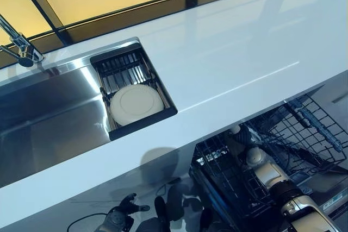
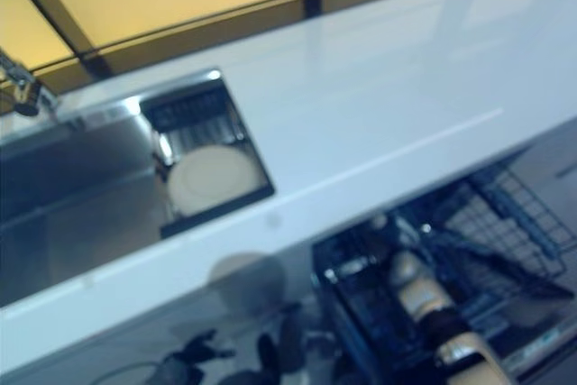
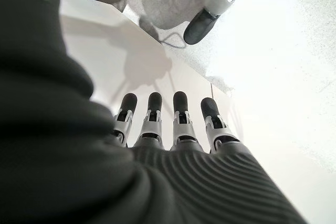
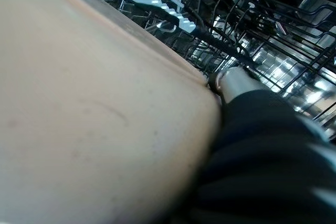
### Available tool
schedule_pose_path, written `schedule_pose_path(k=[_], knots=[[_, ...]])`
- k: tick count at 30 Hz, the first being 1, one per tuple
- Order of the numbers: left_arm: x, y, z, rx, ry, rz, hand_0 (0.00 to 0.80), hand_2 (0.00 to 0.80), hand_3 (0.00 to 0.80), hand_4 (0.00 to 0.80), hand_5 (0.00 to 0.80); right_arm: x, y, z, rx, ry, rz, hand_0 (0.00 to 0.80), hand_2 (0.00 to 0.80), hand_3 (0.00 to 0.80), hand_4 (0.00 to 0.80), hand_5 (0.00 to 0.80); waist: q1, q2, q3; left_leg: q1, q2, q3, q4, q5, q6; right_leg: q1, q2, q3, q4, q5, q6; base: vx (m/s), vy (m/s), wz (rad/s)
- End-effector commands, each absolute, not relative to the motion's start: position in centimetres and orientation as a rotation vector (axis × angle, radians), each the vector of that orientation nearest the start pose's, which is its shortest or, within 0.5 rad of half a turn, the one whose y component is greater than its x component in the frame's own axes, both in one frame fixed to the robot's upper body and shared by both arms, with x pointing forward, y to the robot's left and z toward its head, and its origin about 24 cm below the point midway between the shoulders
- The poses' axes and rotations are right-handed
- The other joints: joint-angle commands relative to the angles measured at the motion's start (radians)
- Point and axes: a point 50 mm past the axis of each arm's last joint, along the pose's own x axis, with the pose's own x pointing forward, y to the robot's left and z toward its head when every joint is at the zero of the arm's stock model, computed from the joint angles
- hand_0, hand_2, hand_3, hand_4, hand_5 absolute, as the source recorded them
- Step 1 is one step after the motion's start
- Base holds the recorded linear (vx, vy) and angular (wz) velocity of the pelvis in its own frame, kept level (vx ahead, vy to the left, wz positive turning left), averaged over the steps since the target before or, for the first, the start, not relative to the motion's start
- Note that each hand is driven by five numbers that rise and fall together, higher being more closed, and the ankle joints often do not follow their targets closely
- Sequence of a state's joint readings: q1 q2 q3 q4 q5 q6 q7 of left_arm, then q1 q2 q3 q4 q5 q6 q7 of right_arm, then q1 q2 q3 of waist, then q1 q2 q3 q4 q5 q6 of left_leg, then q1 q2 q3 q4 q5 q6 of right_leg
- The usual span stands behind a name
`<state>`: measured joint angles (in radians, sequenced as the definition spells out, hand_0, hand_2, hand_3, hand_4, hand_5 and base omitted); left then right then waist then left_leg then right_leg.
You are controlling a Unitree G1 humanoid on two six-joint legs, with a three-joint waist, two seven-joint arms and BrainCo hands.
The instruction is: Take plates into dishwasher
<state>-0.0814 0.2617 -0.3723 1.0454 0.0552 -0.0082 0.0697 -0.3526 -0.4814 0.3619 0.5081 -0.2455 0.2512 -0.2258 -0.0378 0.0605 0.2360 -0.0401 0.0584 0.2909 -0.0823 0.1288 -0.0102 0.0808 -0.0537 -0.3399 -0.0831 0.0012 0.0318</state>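
A white plate [image 1: 136,104] lies in the black dish rack [image 1: 142,121] at the right end of the sink. My right arm reaches down under the counter into the open dishwasher, and my right hand [image 4: 257,135] is shut on a beige plate [image 4: 94,119], which fills most of the right wrist view. The thumb [image 4: 233,80] lies on that plate's rim, among the dark wires of the dishwasher rack [image 1: 304,129]. In the eye views the hand shows below the counter edge, but its plate is mostly hidden. My left hand [image 1: 122,215] hangs low at the left, empty, with its fingers [image 3: 181,116] straight.
The white counter [image 1: 244,52] runs across above the dishwasher. A steel sink [image 1: 49,118] with a tap [image 1: 19,44] is at the left. The lower dishwasher basket [image 1: 217,172] sticks out below the counter's front edge. A window lies behind the counter.
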Motion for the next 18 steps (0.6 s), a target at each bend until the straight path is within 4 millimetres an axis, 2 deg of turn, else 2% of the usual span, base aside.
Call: schedule_pose_path(k=[1,18], knots=[[17.6,21.2,-13.1,0.604,0.913,-0.190,0.000,0.000,0.000,0.000,0.000,28.0,-22.8,-3.5,-0.970,0.579,0.001,0.800,0.800,0.800,0.800,0.800,0.025,-0.038,0.020,-0.033,-0.023,-0.059,-0.005,-0.077,-0.022,-0.059,0.041,0.015,0.119,-0.126,-0.082,0.002,-0.020,0.05],[18.5,21.2,-12.8,0.617,0.896,-0.194,0.000,0.000,0.000,0.000,0.000,27.2,-23.0,-4.7,-0.945,0.648,0.042,0.800,0.800,0.800,0.800,0.800,0.024,-0.042,0.028,-0.033,-0.022,-0.067,-0.005,-0.075,-0.023,-0.065,0.044,0.017,0.128,-0.130,-0.086,-0.004,-0.009,0.03]])
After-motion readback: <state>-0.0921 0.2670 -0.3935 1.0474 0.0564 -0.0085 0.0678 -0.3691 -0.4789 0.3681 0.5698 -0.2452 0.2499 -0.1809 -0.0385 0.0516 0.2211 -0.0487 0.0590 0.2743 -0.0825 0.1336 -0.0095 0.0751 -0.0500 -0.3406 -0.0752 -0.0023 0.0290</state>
